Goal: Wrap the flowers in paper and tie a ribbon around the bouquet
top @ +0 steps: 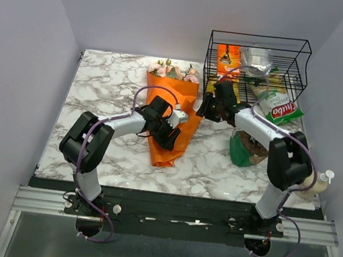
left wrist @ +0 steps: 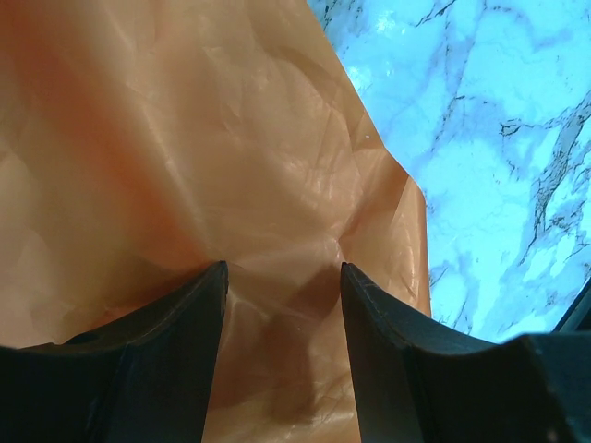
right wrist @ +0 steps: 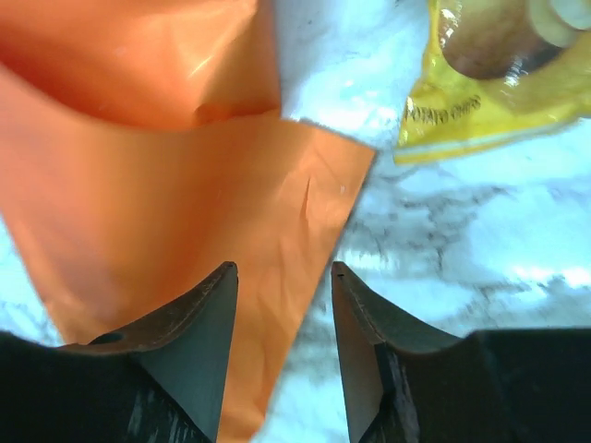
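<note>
Top external: marble table (top: pixel 103 76) between grey walls (top: pixel 18 53); left claw (left wrist: pixel 282 269) and right claw (right wrist: pixel 284 268) gape above the paper (top: pixel 171 89).

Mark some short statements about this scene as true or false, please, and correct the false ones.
1. The flowers lie at the far end of the orange paper. True.
2. The left gripper hangs over the wire basket. False: it is over the middle of the paper.
3. Both grippers have their jaws apart. True; the right gripper is open too, over the paper's right edge.
4. The wire basket is empty. False: it holds snack packets.
</note>
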